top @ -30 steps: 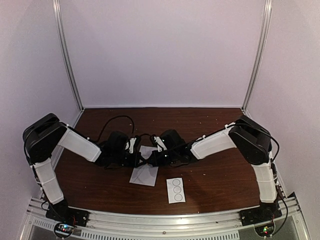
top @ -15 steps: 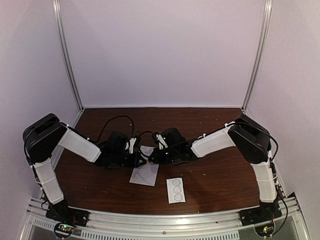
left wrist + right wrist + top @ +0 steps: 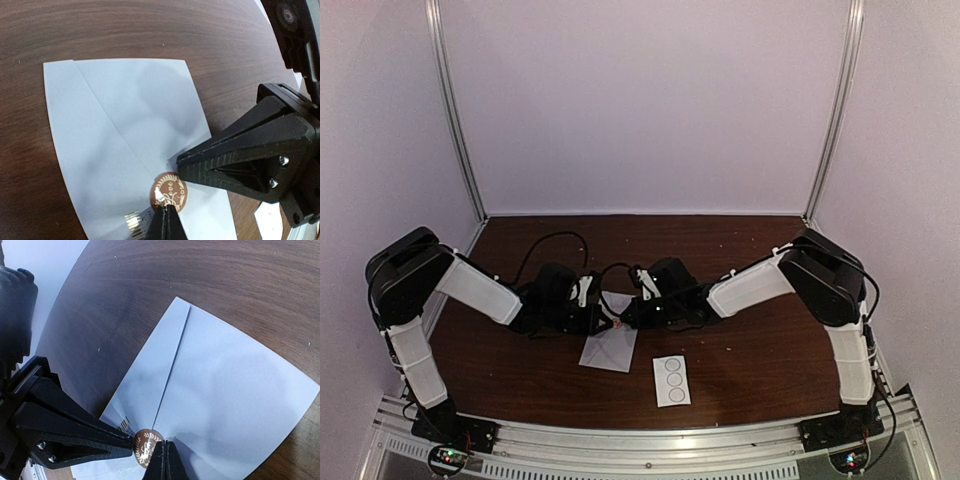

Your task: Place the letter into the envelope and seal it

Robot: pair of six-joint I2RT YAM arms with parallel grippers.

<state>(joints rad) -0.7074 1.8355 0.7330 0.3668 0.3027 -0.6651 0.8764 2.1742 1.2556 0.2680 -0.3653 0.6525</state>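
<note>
The pale envelope (image 3: pixel 610 350) (image 3: pixel 125 125) (image 3: pixel 225 385) lies flat on the dark wooden table with its pointed flap folded down. A round brown seal sticker (image 3: pixel 170 190) (image 3: pixel 145 446) with gold print sits on the flap's tip. My left gripper (image 3: pixel 604 322) (image 3: pixel 167 212) is shut, its tip resting on the seal's near edge. From the opposite side my right gripper (image 3: pixel 624 320) (image 3: pixel 166 450) is also shut, its tip touching the same seal. Each wrist view shows the other gripper's black fingers (image 3: pixel 235 160) (image 3: pixel 70 427) meeting at the seal. The letter is hidden.
A small white sticker strip (image 3: pixel 671 381) with three circles lies just right of the envelope, toward the near edge. Black cables (image 3: pixel 550 245) loop behind the wrists. Pale walls and metal posts enclose the table (image 3: pixel 740 350) at the back and sides.
The right wrist has shifted slightly to the right. Both shut tips stay together over the envelope's flap.
</note>
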